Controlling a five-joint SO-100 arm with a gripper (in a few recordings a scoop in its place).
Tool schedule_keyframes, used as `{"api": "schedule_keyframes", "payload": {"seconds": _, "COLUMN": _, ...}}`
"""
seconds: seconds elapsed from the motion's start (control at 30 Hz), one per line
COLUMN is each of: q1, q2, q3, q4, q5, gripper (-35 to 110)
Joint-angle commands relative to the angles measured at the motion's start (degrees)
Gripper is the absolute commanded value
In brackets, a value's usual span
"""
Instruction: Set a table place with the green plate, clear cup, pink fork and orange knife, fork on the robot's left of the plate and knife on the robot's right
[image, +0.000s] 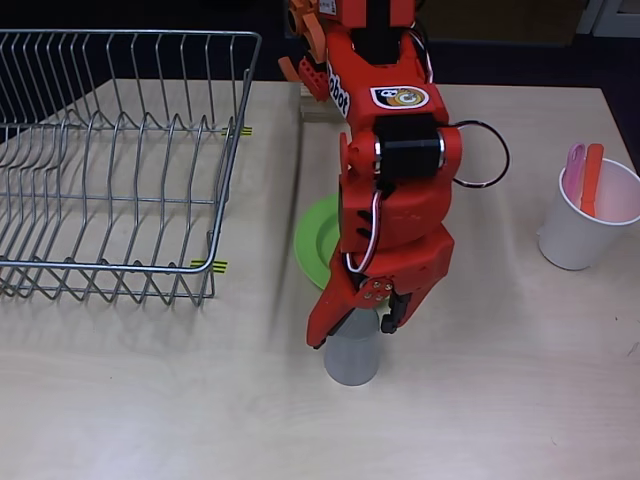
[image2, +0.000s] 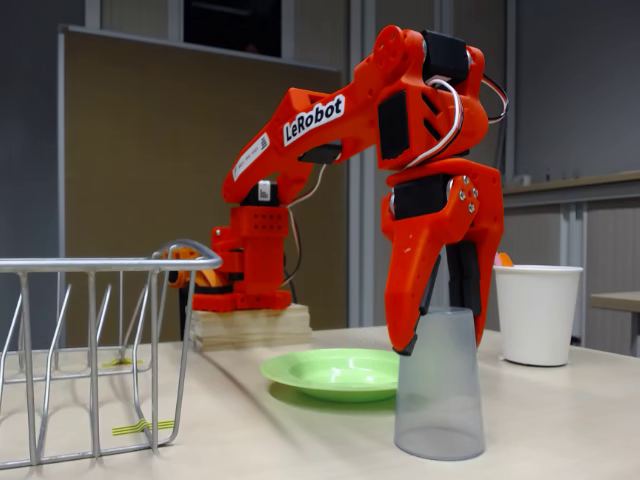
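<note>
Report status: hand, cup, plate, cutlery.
Hand at clear cup's upturned base, grip unconfirmed. Cup upside down on table, beside green plate. Pink fork and orange knife in white paper cup. Nothing blocking.

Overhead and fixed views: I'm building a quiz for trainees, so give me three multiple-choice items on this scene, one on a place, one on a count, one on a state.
1. Where are the pink fork and orange knife?
A. in the white paper cup
B. on the green plate
C. in the wire rack

2. How many cups stand on the table?
A. one
B. two
C. three

3. How does the clear cup stand?
A. on its side
B. mouth up
C. mouth down

Answers:
1. A, both stick out of the white paper cup.
2. B, the clear one and the white one.
3. C, its wider end is on the table, the narrow closed end at the tool.
</note>
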Motion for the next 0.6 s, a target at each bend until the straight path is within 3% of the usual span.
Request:
{"api": "schedule_keyframes", "payload": {"seconds": 0.0, "q1": -1.3, "q2": 1.5, "q3": -1.1, "q4": 1.6, "q5": 1.1, "gripper": 41}}
{"api": "schedule_keyframes", "payload": {"seconds": 0.57, "q1": -5.9, "q2": 5.4, "q3": -18.7, "q4": 9.8, "q5": -4.8, "gripper": 38}}
